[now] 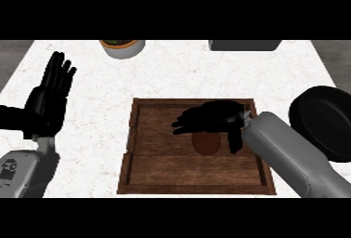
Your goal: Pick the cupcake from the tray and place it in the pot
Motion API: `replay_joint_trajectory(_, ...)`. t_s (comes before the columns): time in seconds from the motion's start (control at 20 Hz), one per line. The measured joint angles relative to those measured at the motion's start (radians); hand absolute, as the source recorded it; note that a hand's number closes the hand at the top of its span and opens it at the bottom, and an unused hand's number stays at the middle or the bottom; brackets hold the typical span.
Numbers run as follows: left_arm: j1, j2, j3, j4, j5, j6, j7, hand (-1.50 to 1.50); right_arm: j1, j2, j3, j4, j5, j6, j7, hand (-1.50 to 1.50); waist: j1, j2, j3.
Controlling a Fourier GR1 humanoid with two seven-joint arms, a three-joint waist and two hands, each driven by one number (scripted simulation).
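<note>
A brown cupcake point(206, 143) lies in the middle of the wooden tray point(147, 163). My right hand point(211, 116) hovers over it, fingers spread and pointing left, thumb reaching down along the cupcake's right side; the hand hides at most the cupcake's back edge. Nothing is curled round the cupcake. The black pot point(323, 122) sits at the right edge of the counter, beside my right forearm. At the left, my left hand point(49, 95) rests open with fingers up.
A white bowl with brown contents point(122, 47) stands at the back of the counter, left of centre. A grey box point(244, 45) sits at the back right. White marbled counter point(96, 83) shows around the tray.
</note>
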Motion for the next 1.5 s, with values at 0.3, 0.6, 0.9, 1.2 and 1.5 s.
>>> replay_joint_trajectory(0.3,0.016,-0.021,0.014,-0.029,-0.023,-0.009,0.011,0.00,0.019,0.076,-0.031,0.084,0.086,-0.034,-0.047,-1.50,0.003,0.001,0.000)
replay_joint_trajectory(0.6,0.003,-0.036,0.026,-0.040,-0.042,-0.014,0.035,0.00,0.044,0.129,-0.032,0.126,0.158,-0.058,-0.084,1.50,0.003,-0.001,-0.001)
replay_joint_trajectory(0.9,0.013,-0.052,0.029,-0.044,-0.057,-0.018,0.034,0.00,0.057,0.143,-0.004,0.104,0.211,-0.126,-0.172,1.50,0.002,-0.008,-0.007)
replay_joint_trajectory(1.2,0.024,-0.052,0.058,-0.034,-0.057,-0.049,0.026,0.00,0.084,0.156,-0.027,0.054,0.253,-0.138,-0.188,1.50,-0.001,-0.009,-0.007)
replay_joint_trajectory(1.5,0.022,-0.060,0.067,-0.044,-0.068,-0.055,0.031,0.00,0.147,0.135,-0.102,-0.064,0.254,-0.164,-0.167,1.50,-0.007,-0.005,-0.003)
